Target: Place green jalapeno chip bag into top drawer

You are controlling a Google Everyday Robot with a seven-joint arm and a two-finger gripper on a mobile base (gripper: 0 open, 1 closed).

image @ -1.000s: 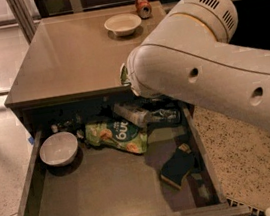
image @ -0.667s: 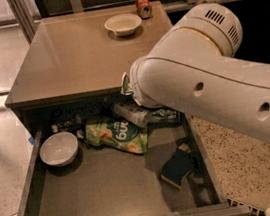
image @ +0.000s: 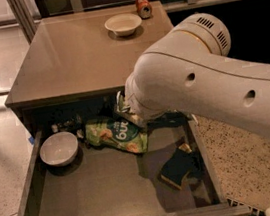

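The top drawer [image: 112, 194] is pulled open under the table. My white arm reaches down over its back right. My gripper [image: 129, 112] is at the arm's end by the drawer's back wall, mostly hidden by the arm. A crumpled foil piece with green and white patches, the green jalapeno chip bag [image: 121, 106], sticks out at the arm's left edge; a dark green part [image: 169, 120] shows under the arm. Whether the gripper holds it is hidden.
In the drawer lie a flat light-green bag with white lettering [image: 116, 135], a white bowl [image: 58, 148] at the left, and a dark sponge [image: 177, 168] at the right. On the tabletop [image: 67, 59] stand a white bowl [image: 123, 24] and a can [image: 143, 6].
My arm has sunk slightly over the drawer's back right. The things lying in the drawer have not moved.
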